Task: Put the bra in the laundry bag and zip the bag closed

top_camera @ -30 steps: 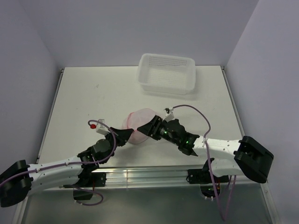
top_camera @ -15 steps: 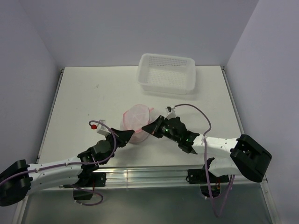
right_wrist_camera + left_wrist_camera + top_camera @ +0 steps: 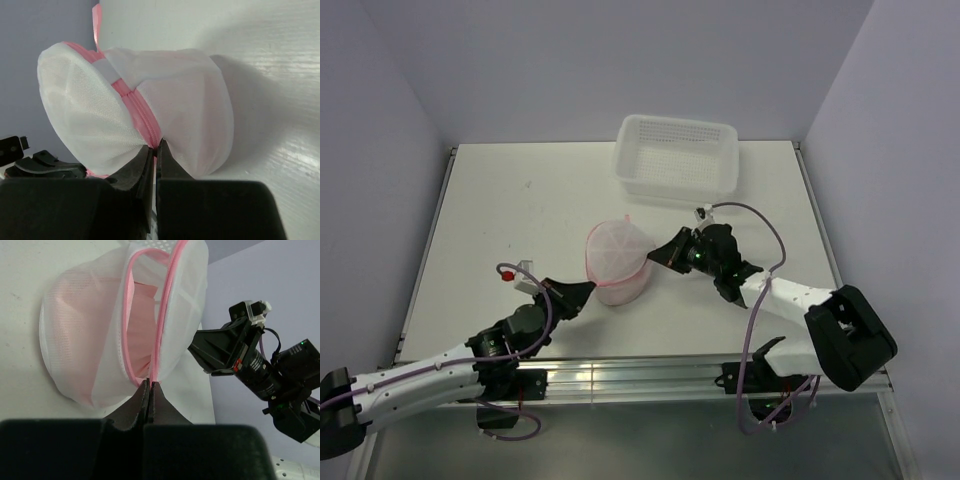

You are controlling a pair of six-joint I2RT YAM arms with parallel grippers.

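- only from the left wrist: pink bra (image 3: 142, 315) inside the laundry bag (image 3: 85, 340), seen through a gaping zipper rim.
- left gripper (image 3: 150, 386) pressed together, pinching the bag's pink rim at its near-left.
- right gripper (image 3: 156, 146) pinching the rim at the bag's right, zipper joined there.
- white basket (image 3: 677, 157) beyond the bag, well apart.
- bag mid-table (image 3: 500, 200), far from the edges, the grippers at its opposite sides.

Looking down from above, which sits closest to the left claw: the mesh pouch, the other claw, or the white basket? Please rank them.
1. laundry bag, pinched by the left gripper itself.
2. right gripper, on the bag's opposite, right side.
3. white basket, far back, right of centre.
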